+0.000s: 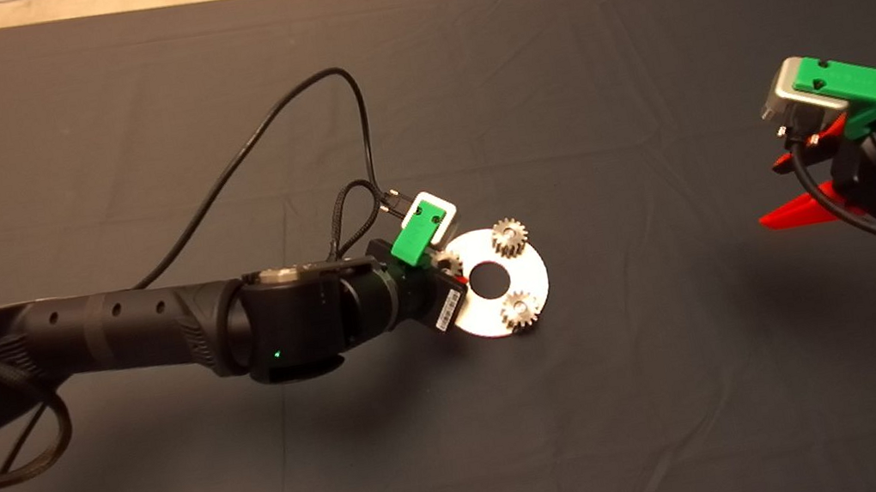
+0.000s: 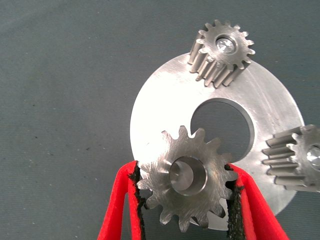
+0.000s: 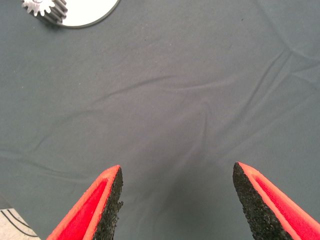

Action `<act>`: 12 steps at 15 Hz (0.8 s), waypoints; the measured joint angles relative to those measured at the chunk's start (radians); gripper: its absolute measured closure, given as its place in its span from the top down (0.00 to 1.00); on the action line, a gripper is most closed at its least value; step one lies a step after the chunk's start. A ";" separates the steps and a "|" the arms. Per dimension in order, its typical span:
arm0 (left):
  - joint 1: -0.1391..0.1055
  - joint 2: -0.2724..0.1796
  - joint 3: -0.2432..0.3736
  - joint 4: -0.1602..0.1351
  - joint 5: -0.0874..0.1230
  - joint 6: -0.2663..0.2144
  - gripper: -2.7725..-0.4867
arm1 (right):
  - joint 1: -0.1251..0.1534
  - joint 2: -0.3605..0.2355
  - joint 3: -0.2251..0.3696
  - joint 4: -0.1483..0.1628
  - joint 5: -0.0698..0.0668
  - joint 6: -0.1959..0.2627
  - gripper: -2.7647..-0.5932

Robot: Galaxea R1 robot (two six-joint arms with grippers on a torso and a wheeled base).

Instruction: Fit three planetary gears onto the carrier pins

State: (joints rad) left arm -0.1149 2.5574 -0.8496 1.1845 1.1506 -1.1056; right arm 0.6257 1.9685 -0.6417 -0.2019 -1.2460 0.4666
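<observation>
While the left tool [image 2: 185,200] pinches a small shiny metal gear [image 2: 186,178] with pointy teeth between its black rough pads [image 2: 139,200], that gear sits over the near edge of the flat round silver disc [image 2: 165,100]. Past the disc's big centre hole [image 2: 222,125], two more toothed gears [image 2: 221,51] sit on silver pins [image 2: 226,46]. Far off over the dark wrinkly mat [image 1: 642,389] on the worktop, the right tool [image 3: 175,200] is spread wide and holds nothing.
</observation>
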 joint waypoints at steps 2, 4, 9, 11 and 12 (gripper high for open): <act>0.001 0.000 0.003 0.000 -0.001 0.000 0.07 | -0.003 0.013 -0.014 0.000 0.004 -0.001 0.47; 0.001 0.000 0.003 0.000 -0.001 -0.001 0.09 | -0.003 0.033 -0.031 0.000 0.004 -0.001 0.47; 0.001 0.000 0.003 0.000 -0.007 0.000 0.08 | -0.008 0.043 -0.039 0.000 0.010 -0.001 0.47; 0.001 0.000 0.003 0.000 -0.011 0.000 0.08 | -0.013 0.044 -0.041 0.000 0.010 -0.002 0.47; 0.001 0.000 0.003 0.000 -0.014 0.000 0.08 | -0.013 0.047 -0.049 0.000 0.010 -0.002 0.47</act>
State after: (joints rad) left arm -0.1134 2.5574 -0.8466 1.1848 1.1362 -1.1060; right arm 0.6132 2.0151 -0.6909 -0.2023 -1.2357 0.4647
